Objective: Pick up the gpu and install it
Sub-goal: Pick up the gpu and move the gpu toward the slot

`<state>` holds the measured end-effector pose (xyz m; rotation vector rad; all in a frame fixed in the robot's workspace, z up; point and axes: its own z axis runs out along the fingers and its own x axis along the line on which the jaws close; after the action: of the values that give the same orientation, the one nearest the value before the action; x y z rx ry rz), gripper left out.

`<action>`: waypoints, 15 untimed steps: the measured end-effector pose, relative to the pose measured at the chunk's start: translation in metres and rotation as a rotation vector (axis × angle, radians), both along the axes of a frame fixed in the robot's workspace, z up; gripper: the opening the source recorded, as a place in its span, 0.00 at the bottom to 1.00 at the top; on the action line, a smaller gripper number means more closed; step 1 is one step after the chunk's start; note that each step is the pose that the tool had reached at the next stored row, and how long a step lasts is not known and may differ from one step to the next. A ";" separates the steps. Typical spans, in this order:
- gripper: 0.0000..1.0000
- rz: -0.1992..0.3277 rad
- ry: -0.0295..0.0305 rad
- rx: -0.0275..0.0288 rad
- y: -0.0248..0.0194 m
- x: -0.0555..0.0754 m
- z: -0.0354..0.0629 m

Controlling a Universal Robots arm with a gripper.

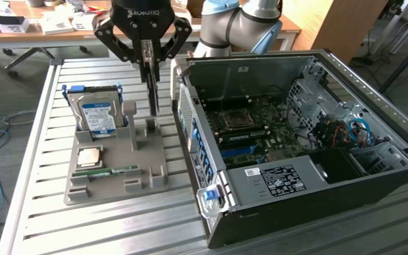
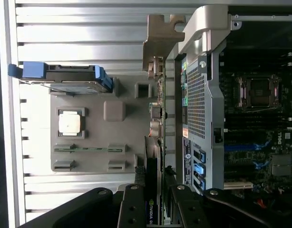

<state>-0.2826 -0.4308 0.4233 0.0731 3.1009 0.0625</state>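
Soft, even daylight fills my exterior view; the slatted worktop (image 1: 34,175) gleams pale at the exterior view's left, and the computer case (image 1: 296,212) interior is dim. In my wrist view the worktop glares white, and the gpu (image 2: 152,209) sits shadowed between dark jaws.

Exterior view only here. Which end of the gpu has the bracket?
Observer: The bracket is on the end of the gpu farthest from the end effector.
Operator: How is it gripped?
Observer: The fingers sit one on each flat face, with the card edge-on between them.
Operator: Any marking on it?
Observer: A small green logo with white lettering, on the card's edge right between the fingers.
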 end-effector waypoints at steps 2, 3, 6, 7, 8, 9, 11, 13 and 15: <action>0.26 0.000 0.0000 0.0001 0.0000 0.000 0.0047; 0.26 0.000 0.0000 0.0000 0.0000 0.000 0.0062; 0.26 0.000 -0.0001 0.0001 0.0000 0.000 0.0065; 0.26 0.000 -0.0001 0.0001 0.0000 0.000 0.0066; 0.26 0.000 0.0000 0.0001 0.0000 0.000 0.0066; 0.26 0.000 0.0001 0.0000 0.0001 0.000 0.0067; 0.26 0.000 0.0001 0.0000 0.0001 0.002 0.0067; 0.26 0.000 0.0000 0.0001 0.0000 0.006 0.0066; 0.26 0.000 0.0000 0.0000 0.0000 0.012 0.0066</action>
<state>-0.2707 -0.4308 0.4299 0.0730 3.1009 0.0626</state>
